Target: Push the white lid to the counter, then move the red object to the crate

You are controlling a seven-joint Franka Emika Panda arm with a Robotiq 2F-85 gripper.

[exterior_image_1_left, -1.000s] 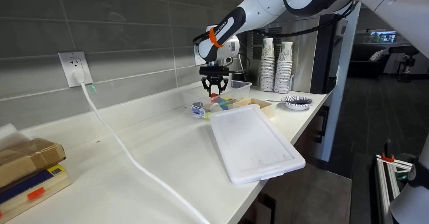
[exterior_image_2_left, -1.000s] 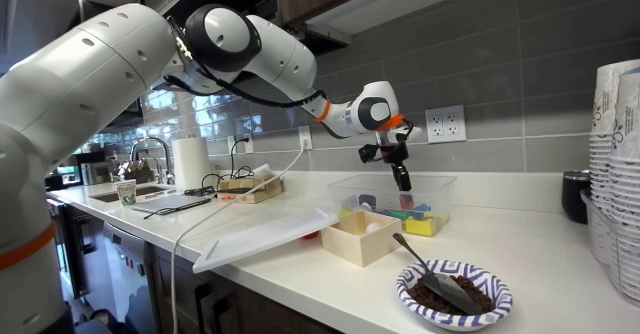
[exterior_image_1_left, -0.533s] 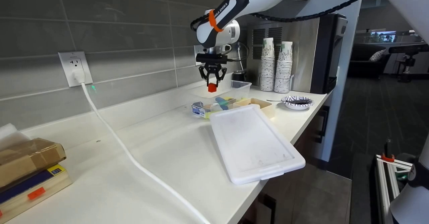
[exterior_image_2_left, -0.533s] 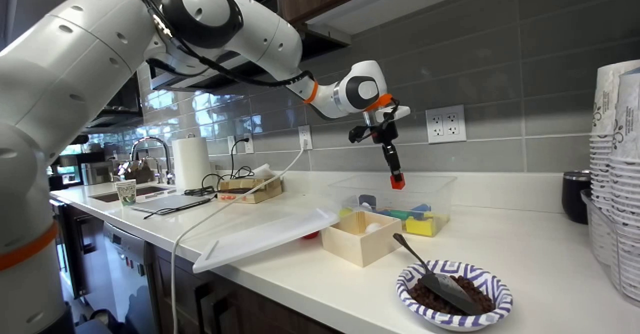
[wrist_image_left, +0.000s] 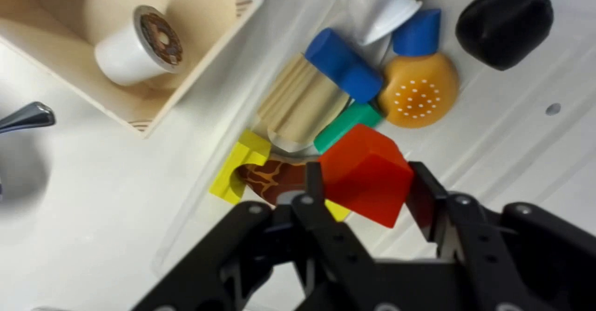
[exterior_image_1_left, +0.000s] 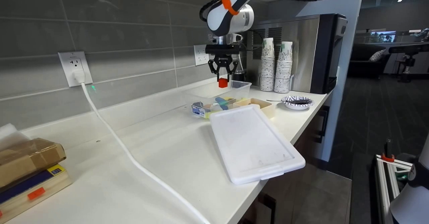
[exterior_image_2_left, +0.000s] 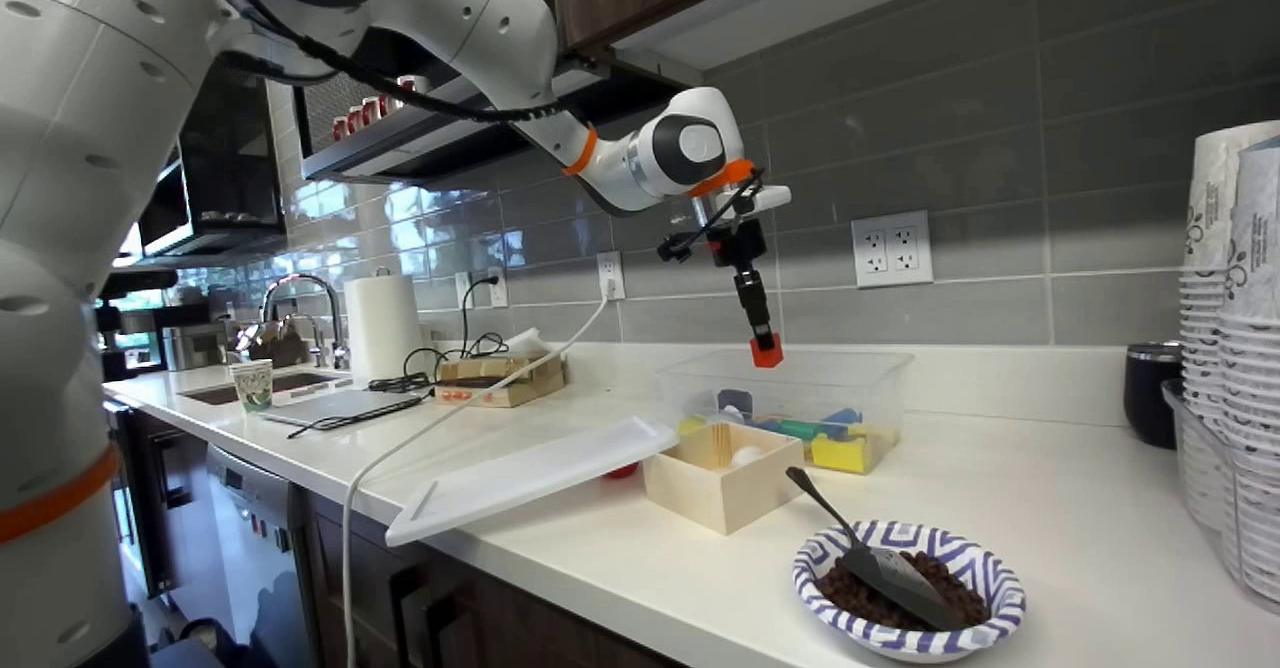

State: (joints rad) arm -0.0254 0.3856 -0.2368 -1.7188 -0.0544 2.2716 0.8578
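My gripper (exterior_image_1_left: 223, 79) is shut on a red block (wrist_image_left: 368, 180), held above the clear plastic bin (exterior_image_2_left: 880, 398). The block also shows in both exterior views (exterior_image_1_left: 223, 83) (exterior_image_2_left: 766, 352). The white lid (exterior_image_1_left: 254, 143) lies slanted on the white counter (exterior_image_1_left: 161, 143), one end against the wooden box (exterior_image_2_left: 730, 488) and the other over the front edge. A small round red object (exterior_image_2_left: 622, 471) shows partly beside the wooden box, mostly hidden by the lid. The bin holds toy pieces, including an orange bun (wrist_image_left: 418, 91).
A white capsule (wrist_image_left: 135, 45) lies in the wooden box. A patterned bowl (exterior_image_2_left: 815, 588) with a dark spoon stands near the front edge. Cup stacks (exterior_image_1_left: 283, 69) stand at the back. A white cable (exterior_image_1_left: 147, 172) crosses the counter. Boxes (exterior_image_1_left: 30, 163) lie at one end.
My gripper has risen out of the clear bin with the red block between its fingers, then shifted sideways toward the wooden box side. The lid, wooden box and bin have not moved.
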